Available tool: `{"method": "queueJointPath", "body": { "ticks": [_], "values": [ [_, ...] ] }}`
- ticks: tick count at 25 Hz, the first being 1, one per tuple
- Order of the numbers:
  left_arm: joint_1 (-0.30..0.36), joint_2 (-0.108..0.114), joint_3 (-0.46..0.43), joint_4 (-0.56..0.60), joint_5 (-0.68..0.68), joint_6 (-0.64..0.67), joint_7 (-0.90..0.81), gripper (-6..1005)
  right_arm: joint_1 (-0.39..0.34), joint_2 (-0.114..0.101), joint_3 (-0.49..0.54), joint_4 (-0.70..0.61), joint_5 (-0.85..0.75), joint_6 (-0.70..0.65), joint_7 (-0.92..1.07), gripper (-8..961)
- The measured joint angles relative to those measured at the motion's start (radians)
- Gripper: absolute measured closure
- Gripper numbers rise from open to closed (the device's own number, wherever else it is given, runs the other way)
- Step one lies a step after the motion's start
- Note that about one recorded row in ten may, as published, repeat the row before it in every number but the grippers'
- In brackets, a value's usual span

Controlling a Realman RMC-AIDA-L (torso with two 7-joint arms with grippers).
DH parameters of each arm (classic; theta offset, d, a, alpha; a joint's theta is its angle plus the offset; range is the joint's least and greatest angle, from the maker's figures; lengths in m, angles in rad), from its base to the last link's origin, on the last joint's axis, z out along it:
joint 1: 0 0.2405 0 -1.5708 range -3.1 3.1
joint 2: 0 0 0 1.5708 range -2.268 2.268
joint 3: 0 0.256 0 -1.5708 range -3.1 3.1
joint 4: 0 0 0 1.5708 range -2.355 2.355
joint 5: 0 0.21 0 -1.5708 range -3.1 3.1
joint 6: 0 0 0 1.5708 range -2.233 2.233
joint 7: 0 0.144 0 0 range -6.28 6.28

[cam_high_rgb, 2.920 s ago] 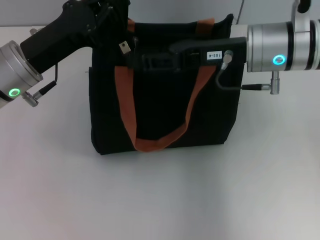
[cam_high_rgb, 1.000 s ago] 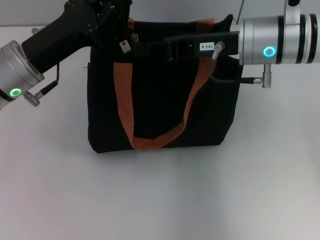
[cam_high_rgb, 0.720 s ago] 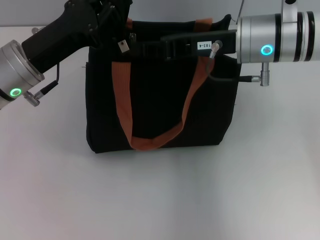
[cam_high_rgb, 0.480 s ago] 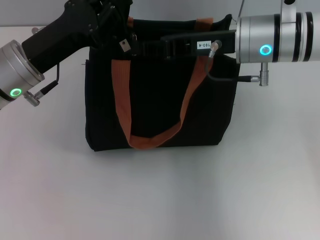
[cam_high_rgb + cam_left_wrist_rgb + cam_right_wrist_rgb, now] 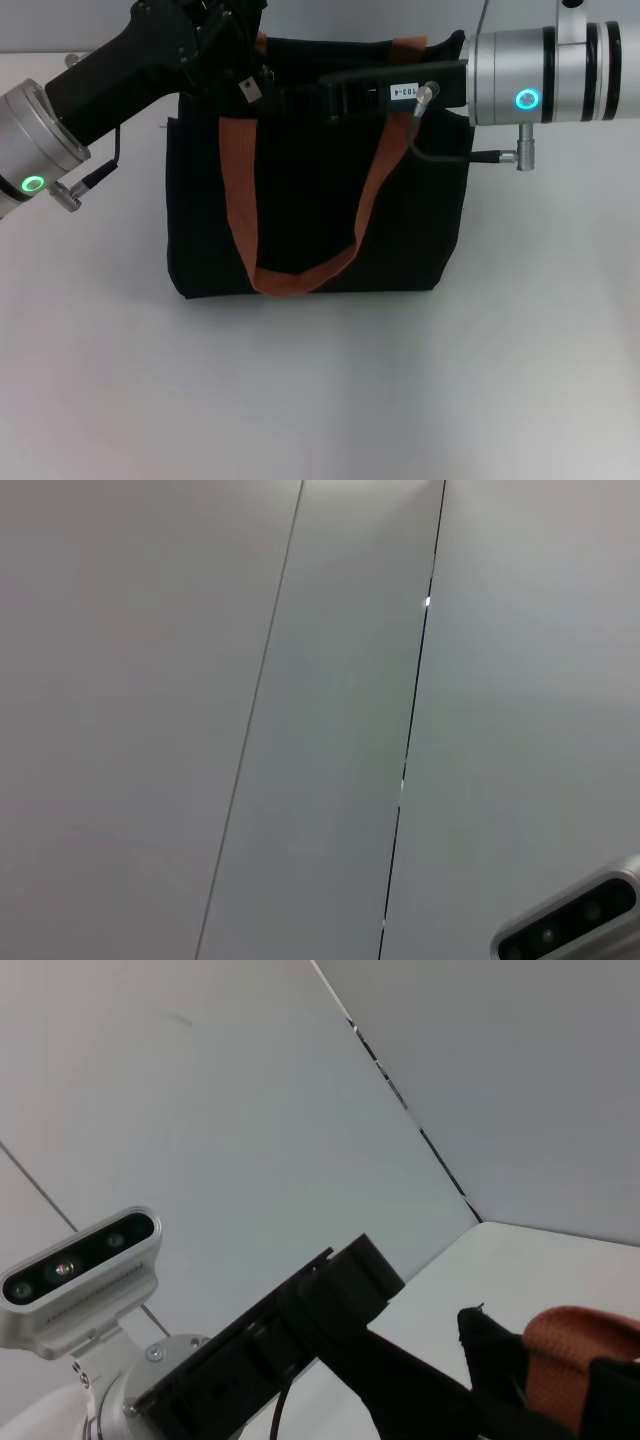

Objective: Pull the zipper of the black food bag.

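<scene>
Since the earliest frame my right gripper point(image 5: 275, 98) has shifted slightly left along the bag's top, and the black food bag point(image 5: 310, 200) has slid a little toward my left, its lower left corner now nearer the table's 9 o'clock side. My left arm has hardly moved.

From the head camera, the bag stands upright on the white table point(image 5: 330, 400), filling the centre and 12 o'clock part of the view. One orange-brown strap point(image 5: 300, 270) hangs in a loop down its front face; the other strap point(image 5: 408, 46) peeks over the far rim.

My right arm comes in from 3 o'clock, lying level along the bag's top edge, its black fingers ending near 11 o'clock. They are nearly closed, but I cannot tell whether they hold anything. A small silver tab, the zipper point(image 5: 249, 90), shows just beside those tips, at the bag's top left corner.

My left gripper point(image 5: 215, 20) reaches in from 9 o'clock to that same corner, pressed against the fabric; its fingers are lost against the black.

The right wrist camera shows the left arm point(image 5: 250, 1350) and a strap end point(image 5: 575, 1345).
</scene>
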Motion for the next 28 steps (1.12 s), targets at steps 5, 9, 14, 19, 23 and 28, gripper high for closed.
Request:
{"method": "queueJointPath", "body": {
  "ticks": [5,9,14,19,23,28],
  "values": [
    [-0.001,0.0,0.0,0.0,0.0,0.0,0.0,967,-0.002,0.0,0.006,0.0,0.003,0.007,0.011,757],
    [-0.001,0.0,0.0,0.0,0.0,0.0,0.0,967,0.004,0.0,-0.002,0.001,-0.004,0.013,0.014,758],
    [-0.001,0.0,0.0,0.0,0.0,0.001,0.0,967,0.008,0.0,-0.002,0.001,-0.01,0.015,0.014,889],
    [-0.001,0.0,0.0,0.0,0.0,0.001,0.001,967,0.008,0.0,-0.002,0.002,-0.01,0.015,0.014,955],
    [-0.001,0.0,0.0,0.0,0.0,0.001,0.001,967,0.001,0.0,0.003,0.001,-0.011,0.014,0.006,955],
    [0.008,0.0,-0.004,0.0,-0.001,0.001,0.002,966,-0.007,0.0,0.008,-0.004,-0.007,0.002,0.007,955]
  ]
}}
